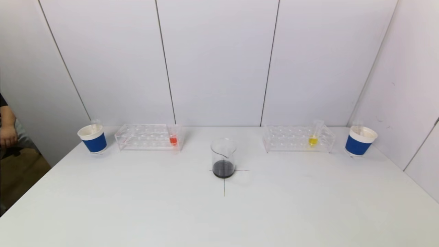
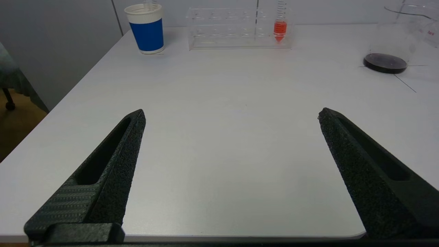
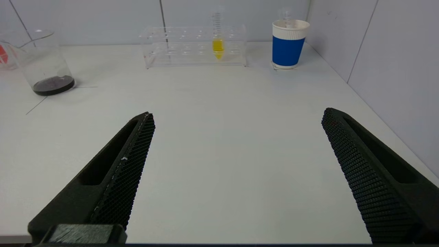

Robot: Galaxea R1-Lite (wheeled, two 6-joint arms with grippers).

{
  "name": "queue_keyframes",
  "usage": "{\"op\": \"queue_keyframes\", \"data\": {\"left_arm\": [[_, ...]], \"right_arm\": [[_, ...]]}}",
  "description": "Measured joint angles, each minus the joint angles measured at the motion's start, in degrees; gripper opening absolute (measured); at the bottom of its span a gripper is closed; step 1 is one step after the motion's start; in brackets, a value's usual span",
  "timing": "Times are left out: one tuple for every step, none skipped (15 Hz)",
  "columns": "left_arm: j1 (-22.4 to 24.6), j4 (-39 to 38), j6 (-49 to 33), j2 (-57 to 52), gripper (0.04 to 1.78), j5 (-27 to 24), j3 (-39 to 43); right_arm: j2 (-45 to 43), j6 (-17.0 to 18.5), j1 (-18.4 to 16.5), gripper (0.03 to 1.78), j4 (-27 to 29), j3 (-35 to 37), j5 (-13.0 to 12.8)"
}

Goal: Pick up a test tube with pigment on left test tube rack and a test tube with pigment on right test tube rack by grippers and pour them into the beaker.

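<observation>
Currently parked at the near table (image 1: 137, 212) edge, both arms, out of the head view. Left gripper (image 2: 231, 115) spread wide, released, nothing between the fingers (image 2: 116, 161); hovering just over the near edge. Well ahead of those fingers, at the far side: left rack (image 2: 236, 29), clear plastic, with a red tube (image 2: 280, 29) upright in its end nearest the beaker (image 2: 391, 48). Beside the rack's other end, a blue cup (image 2: 147, 29) with a white rim. Off toward the fingers' inner side and ahead, the beaker, dark liquid at its bottom, standing on a crossed pen mark.

Right gripper (image 3: 238, 115) likewise spread wide, released, grasping nothing, fingers (image 3: 123, 171) apart over bare tabletop. Well ahead of them: right rack (image 3: 192, 46), holding a yellow tube (image 3: 217, 43) upright toward the end nearer the second cup (image 3: 288, 43). Same beaker off to the inner side, far from either fingertip.

Between the two racks, nearer than both, sits the beaker. Neither tube touched. At the head view's left edge, a person's arm (image 1: 7, 130).
</observation>
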Motion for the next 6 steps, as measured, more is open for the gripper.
{"op": "queue_keyframes", "data": {"left_arm": [[0.0,0.0,0.0,0.0,1.76,0.0,0.0],[0.0,0.0,0.0,0.0,1.76,0.0,0.0],[0.0,0.0,0.0,0.0,1.76,0.0,0.0],[0.0,0.0,0.0,0.0,1.76,0.0,0.0],[0.0,0.0,0.0,0.0,1.76,0.0,0.0],[0.0,0.0,0.0,0.0,1.76,0.0,0.0]], "right_arm": [[0.0,0.1,0.0,1.77,0.0,0.0,0.0],[0.0,0.2,0.0,1.77,0.0,0.0,0.0],[0.0,0.2,0.0,1.77,0.0,0.0,0.0],[0.0,0.2,0.0,1.77,0.0,0.0,0.0],[0.0,0.2,0.0,1.77,0.0,0.0,0.0],[0.0,0.2,0.0,1.77,0.0,0.0,0.0]]}}
